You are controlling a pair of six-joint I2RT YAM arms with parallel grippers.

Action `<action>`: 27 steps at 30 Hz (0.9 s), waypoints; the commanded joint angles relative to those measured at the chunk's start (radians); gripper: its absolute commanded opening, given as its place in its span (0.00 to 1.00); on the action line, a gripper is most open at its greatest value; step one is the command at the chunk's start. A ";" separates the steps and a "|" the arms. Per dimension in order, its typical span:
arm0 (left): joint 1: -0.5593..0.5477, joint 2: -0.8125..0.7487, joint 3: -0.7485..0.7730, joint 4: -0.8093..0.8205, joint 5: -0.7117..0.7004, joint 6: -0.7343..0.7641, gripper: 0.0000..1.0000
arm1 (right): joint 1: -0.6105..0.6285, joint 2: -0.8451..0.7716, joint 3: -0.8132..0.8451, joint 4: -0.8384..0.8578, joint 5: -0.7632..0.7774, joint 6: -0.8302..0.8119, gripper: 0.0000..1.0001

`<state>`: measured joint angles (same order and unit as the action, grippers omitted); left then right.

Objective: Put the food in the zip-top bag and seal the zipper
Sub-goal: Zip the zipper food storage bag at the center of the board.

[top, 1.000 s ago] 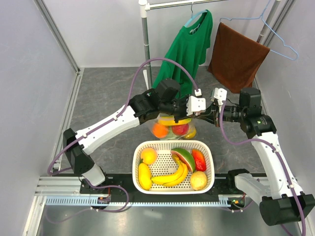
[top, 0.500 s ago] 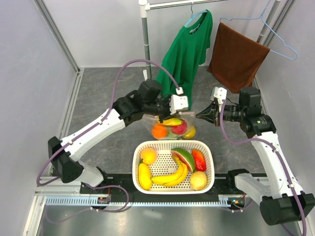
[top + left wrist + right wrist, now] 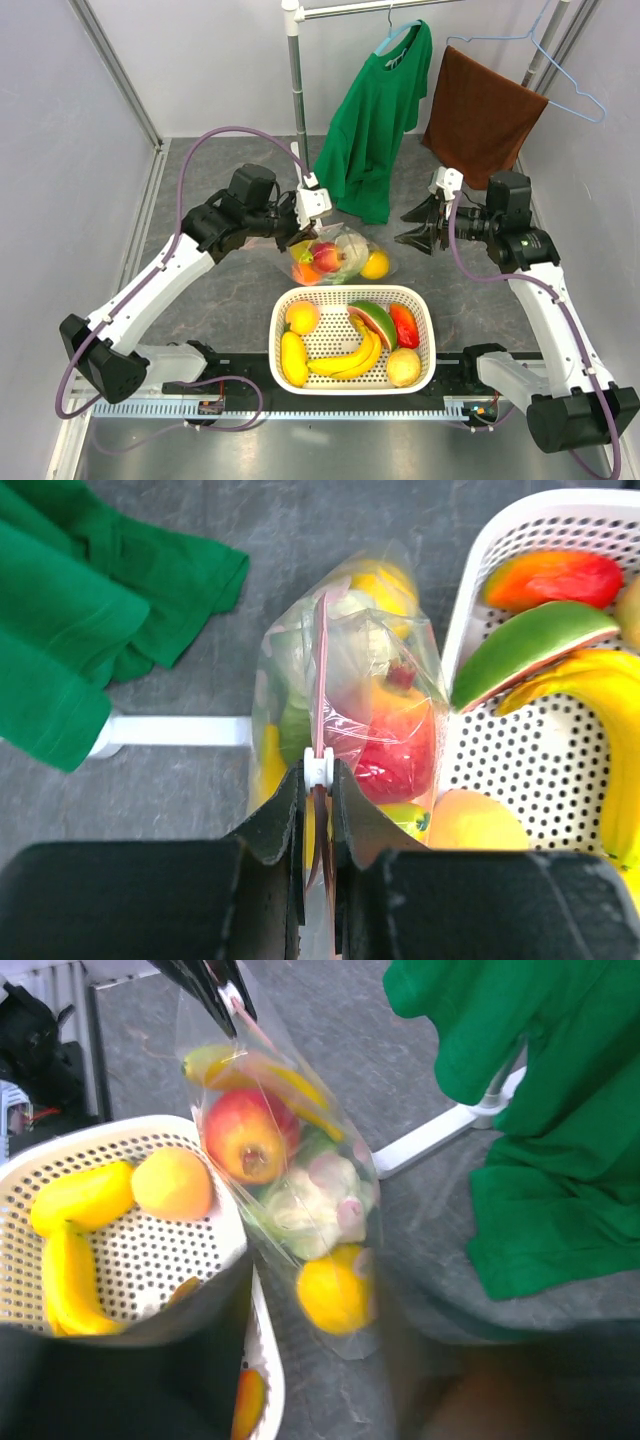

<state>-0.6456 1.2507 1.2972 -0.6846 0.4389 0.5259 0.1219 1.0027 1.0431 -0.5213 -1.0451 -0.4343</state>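
The zip-top bag lies on the table just behind the white basket, with the food inside it: a pale green cabbage, a round yellow fruit, an orange and a red apple. My left gripper is shut on the pink zipper at its white slider, at the bag's left end. My right gripper stands open to the right of the bag, apart from it, with nothing between its blurred fingers.
The white basket in front of the bag holds bananas, a watermelon slice and other fruit. A green shirt and a brown towel hang from a rail behind. The rail's pole and white foot stand beside the bag.
My left gripper has slid left along the zipper, away from the right one. The right gripper has opened and let go of the bag's right end. The bag has sunk onto the table.
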 commanded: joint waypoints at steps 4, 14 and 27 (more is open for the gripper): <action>-0.043 0.022 0.054 0.147 0.164 -0.056 0.02 | 0.062 0.013 0.075 0.063 -0.056 0.022 0.75; -0.143 0.148 0.155 0.253 0.235 -0.061 0.02 | 0.127 0.022 0.135 0.057 0.005 -0.007 0.80; -0.173 0.190 0.208 0.247 0.213 -0.061 0.02 | 0.219 0.048 0.110 0.043 0.106 -0.083 0.40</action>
<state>-0.8062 1.4483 1.4601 -0.4900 0.6338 0.4828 0.3260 1.0363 1.1397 -0.4889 -0.9771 -0.4747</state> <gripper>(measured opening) 0.135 0.531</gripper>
